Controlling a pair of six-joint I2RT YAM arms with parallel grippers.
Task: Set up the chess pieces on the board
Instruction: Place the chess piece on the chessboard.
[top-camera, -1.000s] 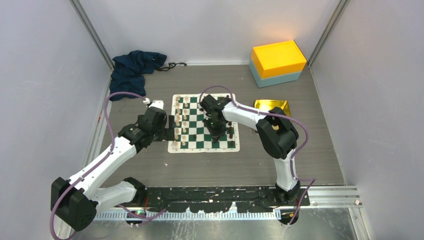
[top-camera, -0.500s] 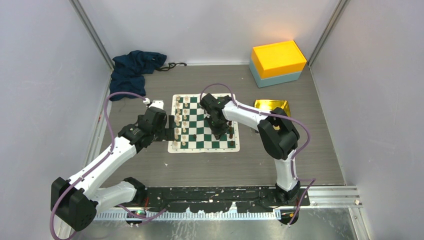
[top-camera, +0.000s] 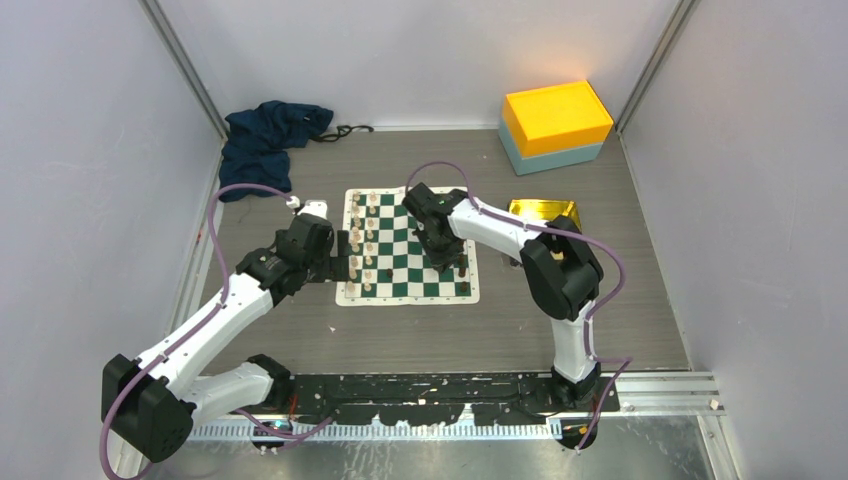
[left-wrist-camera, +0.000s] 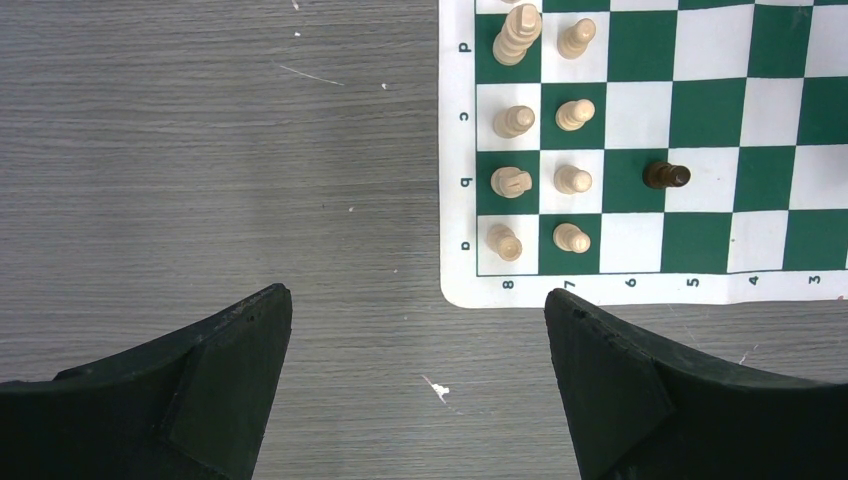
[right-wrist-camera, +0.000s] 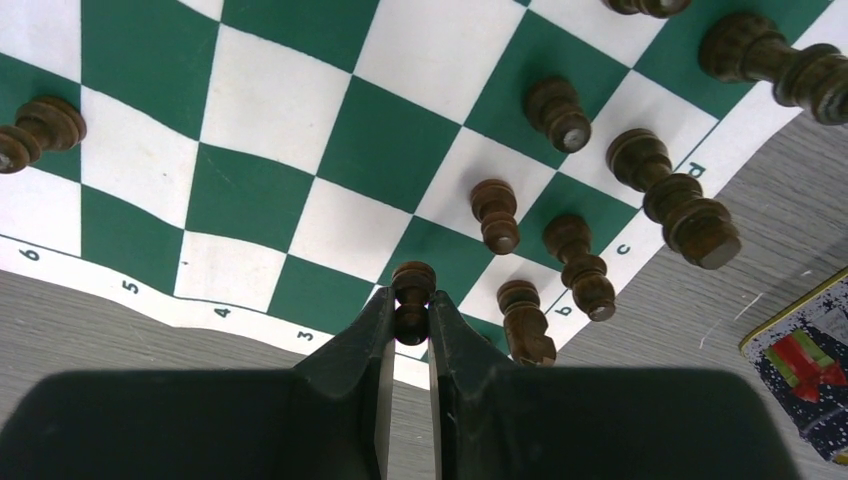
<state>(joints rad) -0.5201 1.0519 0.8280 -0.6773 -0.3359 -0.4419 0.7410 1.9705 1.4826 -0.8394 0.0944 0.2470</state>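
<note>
The board (top-camera: 400, 262) lies mid-table, with cream chess pieces (top-camera: 362, 240) along its left columns and dark ones (top-camera: 462, 268) by its right edge. My right gripper (right-wrist-camera: 410, 305) is shut on a dark pawn (right-wrist-camera: 412, 285), holding it by the neck just above the board (right-wrist-camera: 250, 100), near several dark pieces (right-wrist-camera: 580, 265) that stand in the right-hand rows. In the top view the right gripper (top-camera: 447, 262) hangs over the board's right side. My left gripper (left-wrist-camera: 415, 310) is open over bare table beside the board's corner (left-wrist-camera: 460, 290). Cream pieces (left-wrist-camera: 512, 181) fill two columns there, and a lone dark pawn (left-wrist-camera: 666, 176) stands one column further in.
An orange and teal box (top-camera: 555, 125) stands at the back right. A gold tray (top-camera: 545, 212) lies just right of the board, its corner (right-wrist-camera: 800, 370) also in the right wrist view. A dark blue cloth (top-camera: 268, 140) is bunched at the back left. Walls close in three sides.
My right gripper has shifted a little to the right over the board, still holding the dark pawn. The left arm has not moved.
</note>
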